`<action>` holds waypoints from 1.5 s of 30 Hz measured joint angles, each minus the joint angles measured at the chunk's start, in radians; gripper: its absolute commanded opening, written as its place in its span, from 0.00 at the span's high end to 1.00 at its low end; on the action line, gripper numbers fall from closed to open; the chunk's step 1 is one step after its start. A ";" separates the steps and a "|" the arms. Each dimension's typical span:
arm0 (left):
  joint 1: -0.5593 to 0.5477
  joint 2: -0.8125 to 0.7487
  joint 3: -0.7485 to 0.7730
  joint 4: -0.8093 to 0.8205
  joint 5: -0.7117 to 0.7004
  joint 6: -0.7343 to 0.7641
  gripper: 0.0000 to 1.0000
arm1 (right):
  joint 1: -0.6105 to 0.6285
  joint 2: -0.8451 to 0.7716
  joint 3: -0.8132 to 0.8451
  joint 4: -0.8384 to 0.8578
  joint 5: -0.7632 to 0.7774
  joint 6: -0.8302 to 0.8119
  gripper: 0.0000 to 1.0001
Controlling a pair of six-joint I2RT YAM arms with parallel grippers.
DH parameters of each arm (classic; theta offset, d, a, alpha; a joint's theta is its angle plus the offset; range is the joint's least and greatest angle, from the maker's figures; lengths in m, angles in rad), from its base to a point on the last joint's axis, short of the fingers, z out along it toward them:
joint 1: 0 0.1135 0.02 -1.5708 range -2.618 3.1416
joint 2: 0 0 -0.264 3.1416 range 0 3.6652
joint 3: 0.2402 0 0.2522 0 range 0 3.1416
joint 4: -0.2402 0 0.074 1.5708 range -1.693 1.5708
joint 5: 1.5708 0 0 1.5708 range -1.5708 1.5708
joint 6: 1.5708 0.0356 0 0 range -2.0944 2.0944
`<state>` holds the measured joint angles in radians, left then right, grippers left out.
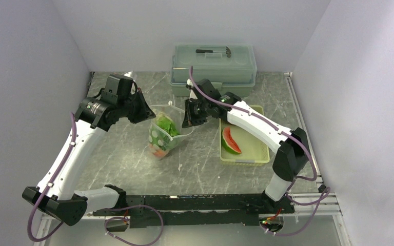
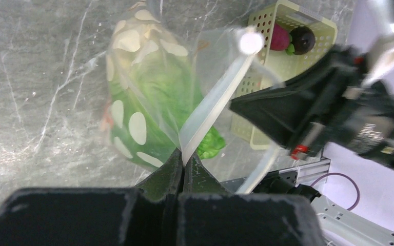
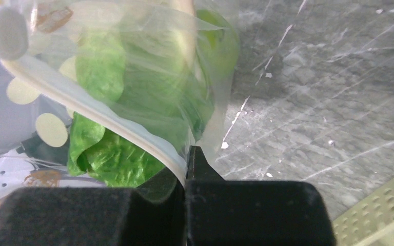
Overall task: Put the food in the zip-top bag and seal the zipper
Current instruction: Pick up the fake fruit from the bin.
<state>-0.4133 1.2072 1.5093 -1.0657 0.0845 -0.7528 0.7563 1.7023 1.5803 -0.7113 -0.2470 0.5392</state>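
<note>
The clear polka-dot zip-top bag (image 1: pixel 163 134) hangs upright between both arms, with green lettuce (image 1: pixel 167 126) and an orange piece inside. My left gripper (image 2: pixel 183 160) is shut on the zipper strip (image 2: pixel 213 105) at the bag's left side. My right gripper (image 3: pixel 186 160) is shut on the same zipper strip (image 3: pixel 92 110) at the right side, lettuce (image 3: pixel 114 154) showing just behind it. A red watermelon slice (image 1: pixel 230 141) lies in the pale yellow-green tray (image 1: pixel 256 154). In the left wrist view a magenta root (image 2: pixel 280 37) and a dark round piece (image 2: pixel 302 39) sit in the tray (image 2: pixel 267 20).
A lidded grey-green box (image 1: pixel 214 64) stands at the back wall, behind the right arm. The tray lies right of the bag. White walls close in the marble tabletop (image 1: pixel 118 159) on three sides.
</note>
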 measured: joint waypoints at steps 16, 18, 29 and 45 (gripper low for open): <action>0.006 0.063 0.001 -0.044 0.027 0.111 1.00 | -0.047 0.063 0.276 -0.179 0.183 -0.177 1.00; 0.019 0.060 0.016 -0.050 0.016 0.125 1.00 | -0.048 0.065 0.270 -0.197 0.150 -0.180 1.00; 0.046 0.079 0.021 -0.022 0.074 0.148 1.00 | 0.005 -0.010 0.135 -0.129 0.109 -0.146 0.98; 0.047 0.080 0.057 -0.072 -0.004 0.223 1.00 | -0.023 -0.058 0.079 -0.072 0.080 -0.104 0.32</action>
<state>-0.3668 1.2877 1.5665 -1.1378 0.0803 -0.5297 0.7338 1.6440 1.6596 -0.7830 -0.1673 0.4355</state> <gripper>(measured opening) 0.010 0.630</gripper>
